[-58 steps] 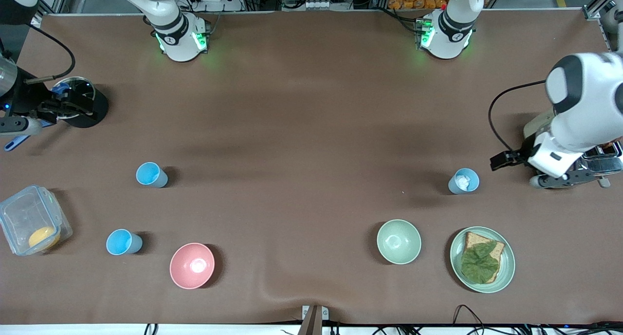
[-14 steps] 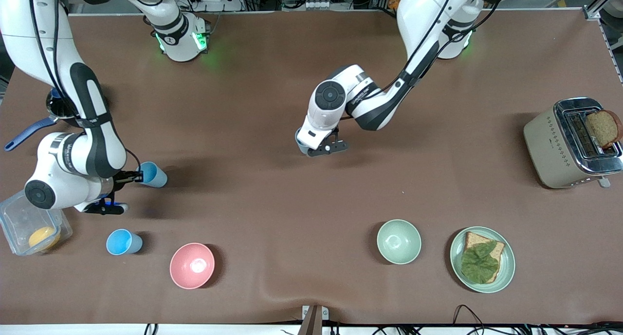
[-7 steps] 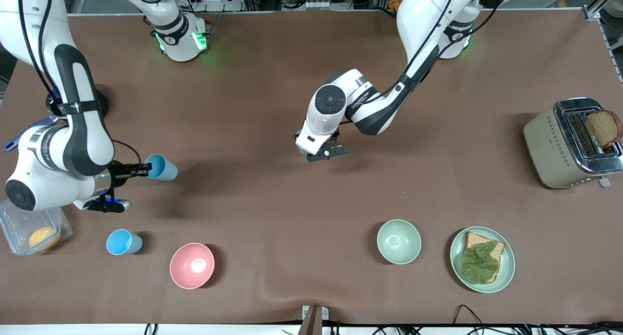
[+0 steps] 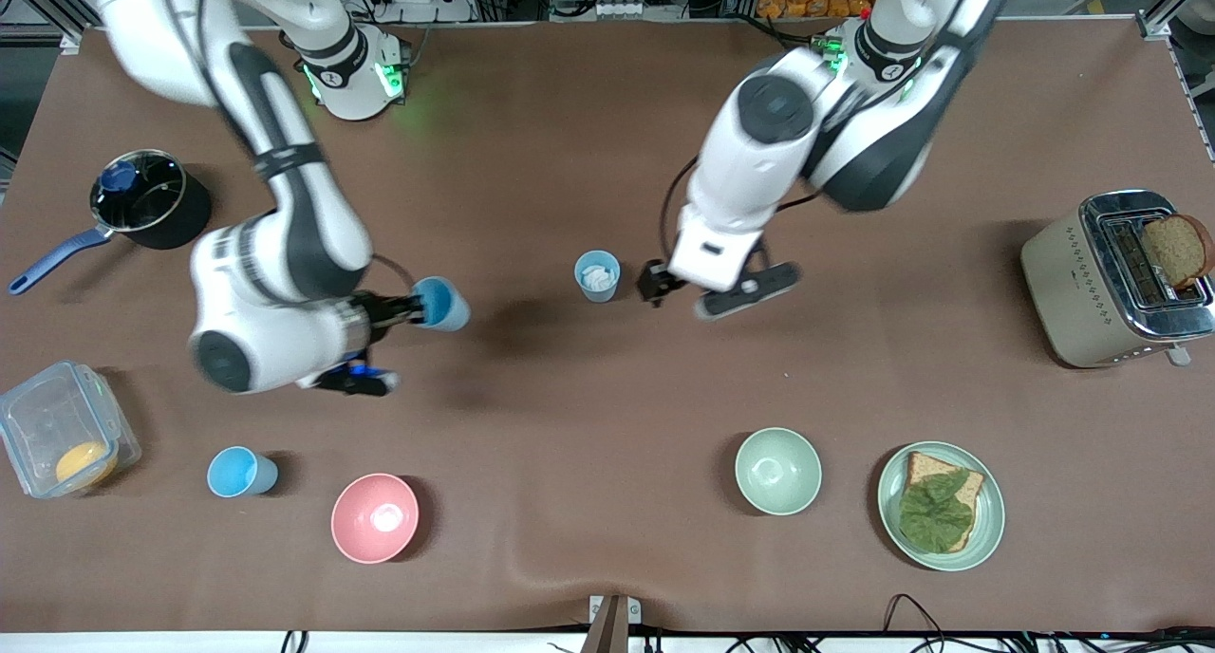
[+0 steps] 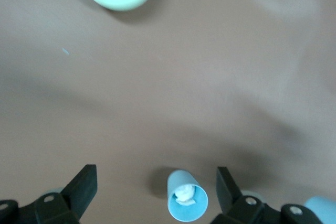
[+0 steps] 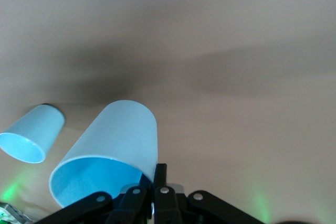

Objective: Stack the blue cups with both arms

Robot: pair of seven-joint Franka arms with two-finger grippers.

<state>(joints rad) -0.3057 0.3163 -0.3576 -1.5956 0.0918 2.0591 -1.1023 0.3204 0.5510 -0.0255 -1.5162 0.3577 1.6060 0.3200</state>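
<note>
While my right gripper clenches the rim of a sky-blue cup above the table, I see my left gripper released beside the upright grey-blue cup mid-table.

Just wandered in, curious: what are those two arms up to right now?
Left gripper open, beside grey-blue cup standing mid-table. Right gripper shut on sky-blue cup, lifted and tilted. Nothing between the cups.
</note>
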